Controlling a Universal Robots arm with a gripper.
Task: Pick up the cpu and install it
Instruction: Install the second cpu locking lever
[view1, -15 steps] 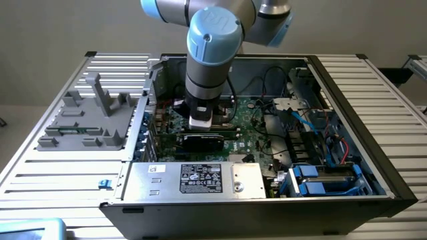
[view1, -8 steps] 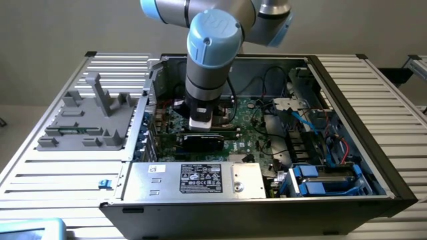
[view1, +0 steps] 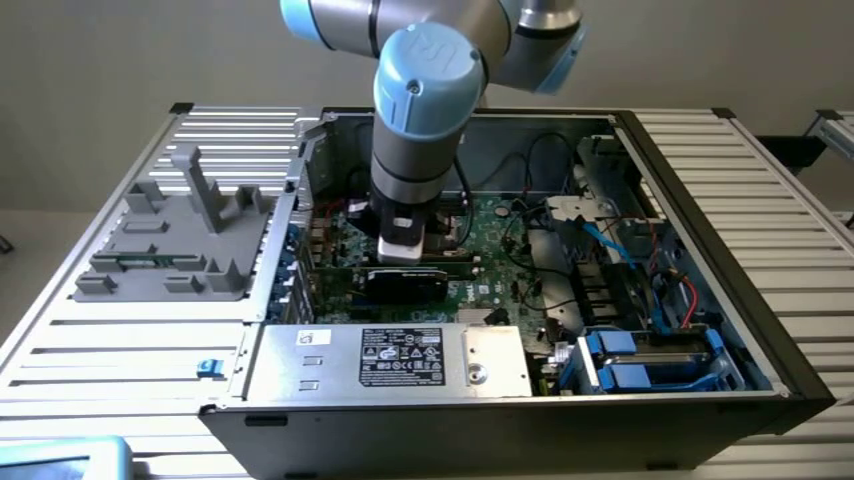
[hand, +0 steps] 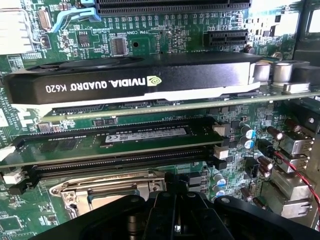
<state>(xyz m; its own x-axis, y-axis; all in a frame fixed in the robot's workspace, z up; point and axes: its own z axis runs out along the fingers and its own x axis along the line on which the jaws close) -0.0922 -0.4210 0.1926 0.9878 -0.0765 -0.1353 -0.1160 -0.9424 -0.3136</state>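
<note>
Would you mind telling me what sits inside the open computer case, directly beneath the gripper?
Beneath the gripper lies the green motherboard, with a metal CPU socket frame, a memory stick and a black graphics card. The gripper covers part of the socket.

Plain beige wall (view1: 160, 50) behind a ribbed, light grey metal counter (view1: 787, 220); possibly pale floor (view1: 27, 225) at the exterior view's left.
</note>
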